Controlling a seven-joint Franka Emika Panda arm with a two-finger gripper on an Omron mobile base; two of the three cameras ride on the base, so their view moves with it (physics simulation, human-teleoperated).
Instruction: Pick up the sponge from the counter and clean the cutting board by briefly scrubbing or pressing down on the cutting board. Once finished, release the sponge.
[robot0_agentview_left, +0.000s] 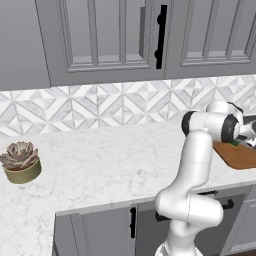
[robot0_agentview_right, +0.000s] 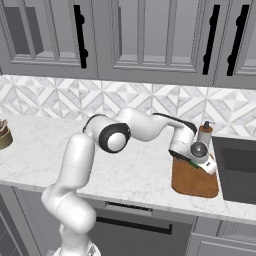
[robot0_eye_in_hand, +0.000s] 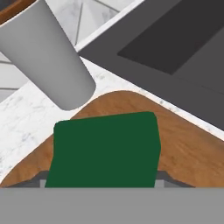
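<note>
Sponge (robot0_eye_in_hand: 105, 148): dark green block | cutting board (robot0_eye_in_hand: 183, 148): reddish-brown wood, rounded corner

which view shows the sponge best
The hand view: the sponge sits large with its green top facing the camera, over the cutting board. The left base view shows a green speck at the frame edge; in the right base view it's a green strip at the gripper.

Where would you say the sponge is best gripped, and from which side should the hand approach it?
Across its two short-spanned flanks, coming from above. The sponge is a small flat block lying green face up on the cutting board, so only its upright sides offer the hand parallel faces. The hand view suggests that grip is already in place. The pale dispenser close beside it argues against a sideways approach.
</note>
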